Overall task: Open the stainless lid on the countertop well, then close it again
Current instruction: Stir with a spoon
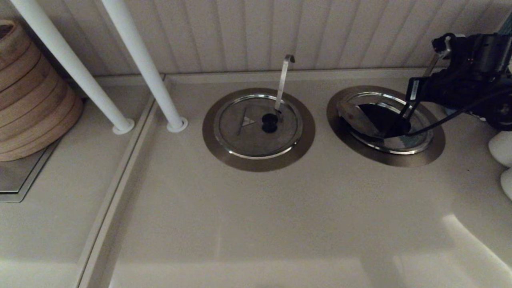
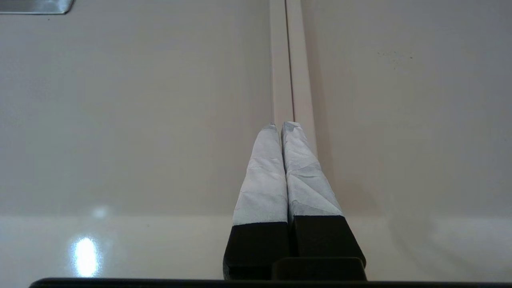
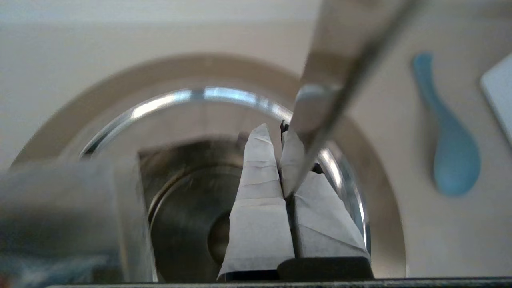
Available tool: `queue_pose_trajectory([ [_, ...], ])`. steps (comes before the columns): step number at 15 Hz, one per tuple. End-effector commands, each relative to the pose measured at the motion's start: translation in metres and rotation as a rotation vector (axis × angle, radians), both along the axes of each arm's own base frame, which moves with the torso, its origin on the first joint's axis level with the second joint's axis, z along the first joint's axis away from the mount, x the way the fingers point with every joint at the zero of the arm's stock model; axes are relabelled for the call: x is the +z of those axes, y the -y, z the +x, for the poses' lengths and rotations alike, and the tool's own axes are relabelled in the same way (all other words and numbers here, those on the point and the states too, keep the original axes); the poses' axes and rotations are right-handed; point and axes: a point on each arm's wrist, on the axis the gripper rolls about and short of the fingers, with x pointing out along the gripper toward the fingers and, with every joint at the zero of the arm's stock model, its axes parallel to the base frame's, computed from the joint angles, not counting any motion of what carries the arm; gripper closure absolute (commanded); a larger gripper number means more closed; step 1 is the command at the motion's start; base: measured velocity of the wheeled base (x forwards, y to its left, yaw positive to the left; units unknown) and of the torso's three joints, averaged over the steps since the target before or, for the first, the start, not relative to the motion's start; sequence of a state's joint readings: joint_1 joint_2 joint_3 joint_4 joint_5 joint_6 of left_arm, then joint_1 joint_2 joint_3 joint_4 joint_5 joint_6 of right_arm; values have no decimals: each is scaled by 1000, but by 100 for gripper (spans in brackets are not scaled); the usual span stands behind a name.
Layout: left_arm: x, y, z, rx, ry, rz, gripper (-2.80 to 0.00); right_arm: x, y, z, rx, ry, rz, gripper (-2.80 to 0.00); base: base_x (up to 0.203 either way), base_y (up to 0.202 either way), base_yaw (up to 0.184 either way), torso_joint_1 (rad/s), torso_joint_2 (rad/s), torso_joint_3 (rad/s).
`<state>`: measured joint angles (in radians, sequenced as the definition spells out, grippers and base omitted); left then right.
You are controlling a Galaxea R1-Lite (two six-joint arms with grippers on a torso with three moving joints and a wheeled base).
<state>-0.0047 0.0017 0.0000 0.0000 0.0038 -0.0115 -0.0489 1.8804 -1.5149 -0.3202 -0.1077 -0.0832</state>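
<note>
Slamming is my worry: my right hand (image 1: 400, 121), fingers drawn together on what looks like a thin metal handle, hangs over the countertop well (image 1: 437, 149). The stainless lid (image 1: 354, 118) stands folded up there, so the flap could drop, or I could knock the ladle handle (image 3: 340, 80) in my fingers. My left hand (image 2: 282, 125) is parked over the countertop, fingers together, and no writing is readable, only a triangle mark (image 1: 247, 121) on the neighbouring lid (image 1: 240, 140).
</note>
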Motion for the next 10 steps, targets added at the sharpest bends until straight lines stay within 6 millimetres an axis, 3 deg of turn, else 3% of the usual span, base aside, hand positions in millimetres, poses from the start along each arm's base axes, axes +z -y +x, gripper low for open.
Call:
queue_pose_trajectory([
  [1,0,0,0,1,0,-1,0,-5,1,15,-21,42,16,0,0,0,0,0,0,0],
  [4,0,0,0,1,2,-1,0,4,-7,16,3,98,136,0,0,0,0,0,0,0],
  [10,0,0,0,1,0,-1,0,21,-17,-11,117,70,191,0,0,0,0,0,0,0],
])
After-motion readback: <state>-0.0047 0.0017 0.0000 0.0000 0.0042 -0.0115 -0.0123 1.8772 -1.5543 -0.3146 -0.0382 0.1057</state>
